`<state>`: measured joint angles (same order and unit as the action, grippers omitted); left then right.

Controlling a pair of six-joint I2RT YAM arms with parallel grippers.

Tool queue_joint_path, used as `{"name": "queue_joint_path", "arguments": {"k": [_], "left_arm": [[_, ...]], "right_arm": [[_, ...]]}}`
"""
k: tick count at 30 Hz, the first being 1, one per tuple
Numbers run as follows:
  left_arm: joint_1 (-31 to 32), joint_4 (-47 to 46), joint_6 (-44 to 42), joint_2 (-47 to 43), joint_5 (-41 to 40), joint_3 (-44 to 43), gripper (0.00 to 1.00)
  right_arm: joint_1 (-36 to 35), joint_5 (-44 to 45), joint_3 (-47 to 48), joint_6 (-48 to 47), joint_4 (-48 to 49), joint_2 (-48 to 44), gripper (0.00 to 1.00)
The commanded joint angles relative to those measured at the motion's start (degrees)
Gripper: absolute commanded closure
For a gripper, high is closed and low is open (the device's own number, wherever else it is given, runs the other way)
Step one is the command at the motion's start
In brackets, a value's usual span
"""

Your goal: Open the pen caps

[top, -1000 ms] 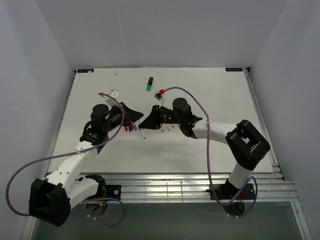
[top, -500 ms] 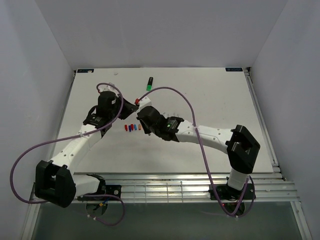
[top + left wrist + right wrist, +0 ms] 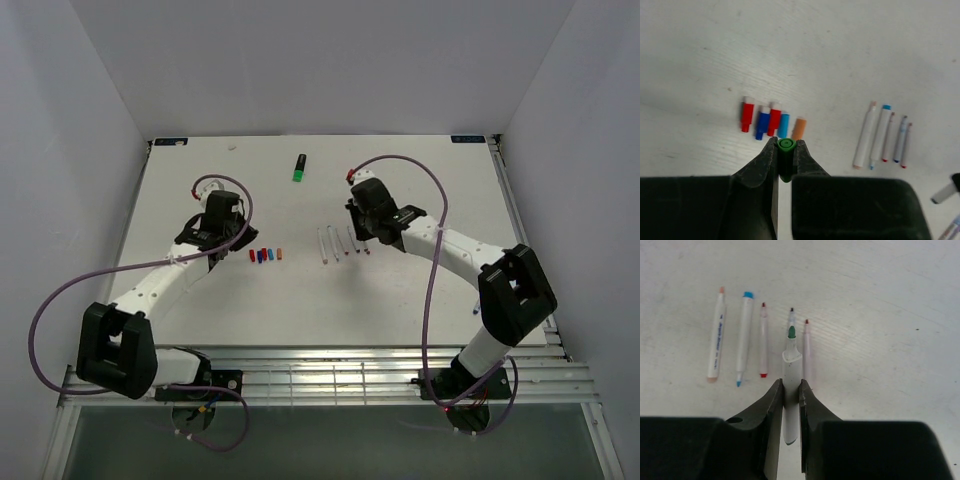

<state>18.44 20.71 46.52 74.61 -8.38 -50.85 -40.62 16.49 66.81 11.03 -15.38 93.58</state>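
My left gripper is shut on a small green pen cap, held end-on just short of a row of loose pen caps: red, blue, red, light blue and orange. My right gripper is shut on a white pen with a bare green tip, held above several uncapped pens lying side by side. From above, the left gripper hangs left of the caps and the right gripper over the pens.
A thicker black marker with a green cap lies at the back centre of the white table. Purple cables loop over both arms. Grey walls close in the table on three sides.
The two grippers, close together at the table's middle a second ago, have pulled apart. The left has swung left to the caps with the green cap. The right has carried the pen to the row.
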Motion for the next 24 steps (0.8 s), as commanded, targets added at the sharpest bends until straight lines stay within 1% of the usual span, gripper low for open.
{"name": "queue_joint_path", "arguments": {"k": [1, 6, 9, 11, 14, 15, 17, 21, 22, 24], "left_arm": [[-0.59, 2.93, -2.49, 2.89, -5.76, 2.42, 1.0], [-0.95, 2.76, -2.4, 9.58, -8.13, 2.51, 1.0], [-1.12, 2.23, -2.23, 12.66, -9.19, 2.51, 1.0], [-1.12, 1.44, -2.49, 13.98, -9.28, 2.51, 1.0], [-1.03, -0.48, -3.1, 14.51, -8.67, 3.3, 1.0], [-1.12, -0.67, -3.02, 14.6, -8.84, 3.48, 1.0], [-1.3, -1.02, -3.19, 14.86, -9.54, 3.65, 1.0], [-1.56, -1.46, -3.89, 15.57, -10.25, 3.74, 1.0], [-1.65, -1.81, -3.9, 15.65, -10.77, 3.91, 0.9], [-1.74, -1.99, -4.16, 15.66, -11.48, 4.18, 0.77]], "right_arm": [[3.35, -6.37, -0.1, -4.08, 1.23, -2.44, 0.92], [7.92, -6.56, 1.57, -6.19, 1.4, 0.89, 0.92], [11.26, -11.2, 1.92, -6.72, 2.19, 2.91, 0.92], [13.01, -11.83, 1.75, -7.33, 2.63, 3.88, 0.92], [14.86, -14.2, 1.22, -7.51, 3.77, 5.99, 0.92], [15.13, -15.77, 1.13, -7.6, 4.04, 6.96, 0.92], [15.66, -15.88, 0.78, -7.6, 5.0, 7.84, 0.92], [16.1, -20.26, 0.08, -7.77, 6.41, 9.69, 0.92], [16.1, -20.62, -0.09, -7.69, 6.59, 9.86, 0.92], [16.19, -21.5, -0.36, -7.51, 7.2, 10.48, 0.92]]}}
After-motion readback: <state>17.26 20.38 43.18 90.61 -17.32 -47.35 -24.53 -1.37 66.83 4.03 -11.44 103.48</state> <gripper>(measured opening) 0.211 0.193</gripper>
